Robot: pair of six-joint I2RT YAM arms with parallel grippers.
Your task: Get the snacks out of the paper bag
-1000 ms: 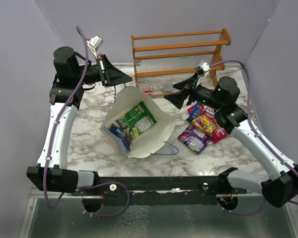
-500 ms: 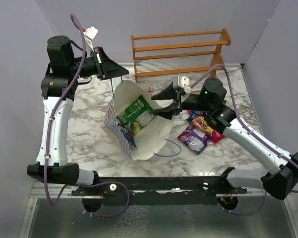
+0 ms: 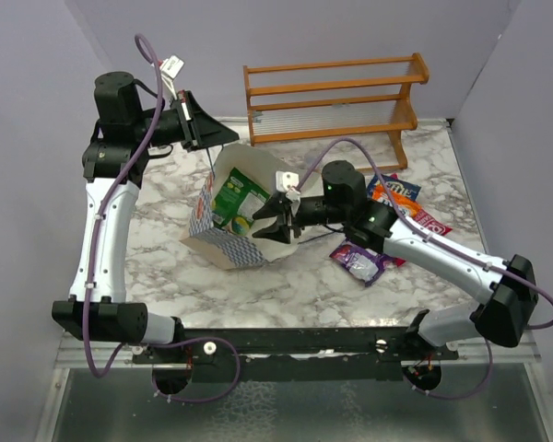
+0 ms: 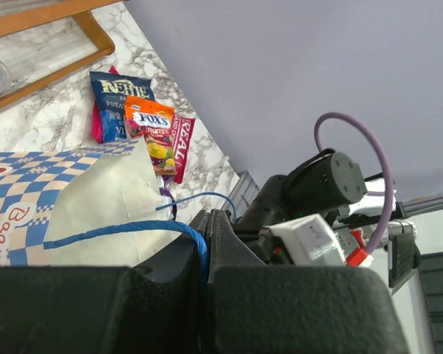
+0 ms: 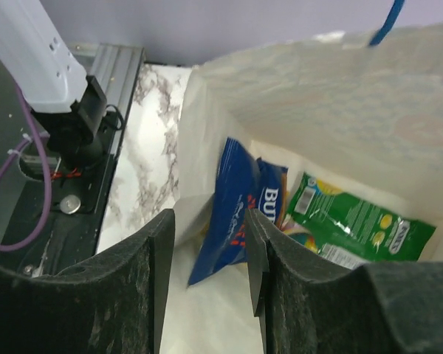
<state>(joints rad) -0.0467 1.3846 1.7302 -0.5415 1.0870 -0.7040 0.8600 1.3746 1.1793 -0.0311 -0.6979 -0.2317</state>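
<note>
Top view, bag [image 3: 223,241]: lies tipped at mid-frame on the table [image 3: 161,244], mouth turned to the right.
Top view, left gripper [image 3: 229,139]: upper left of centre, above the bag, pinched on its thin cord [image 3: 209,161] and holding the mouth up.
Top view, right gripper [image 3: 271,221]: centre, at the mouth and pointing in; its width is hard to read here.
Top view, packets out: purple packet [image 3: 358,261], orange packet [image 3: 398,191] and red packet [image 3: 429,219] lie clustered right of centre, below the rack [image 3: 332,92].
Top view, packets in: a green packet [image 3: 235,198] shows inside the mouth.
Left wrist view, grip: the jaws are fully closed on the blue cord [image 4: 118,234] at lower centre.
Left wrist view, background: a navy packet [image 4: 118,103], the orange packet [image 4: 151,133] and the red packet [image 4: 183,144] lie overlapping at upper left, outside the bag [image 4: 96,199].
Right wrist view, right gripper [image 5: 207,230]: jaws moderately apart, gripping nothing that shows; a blue packet [image 5: 232,210] stands just beyond the gap.
Right wrist view, contents: the green packet [image 5: 362,221] lies at lower right, beside the blue one, both within the bag [image 5: 317,96].
Progress: apparently more than half done; five packets are out and at least two are left inside, the blue one seemingly next.
</note>
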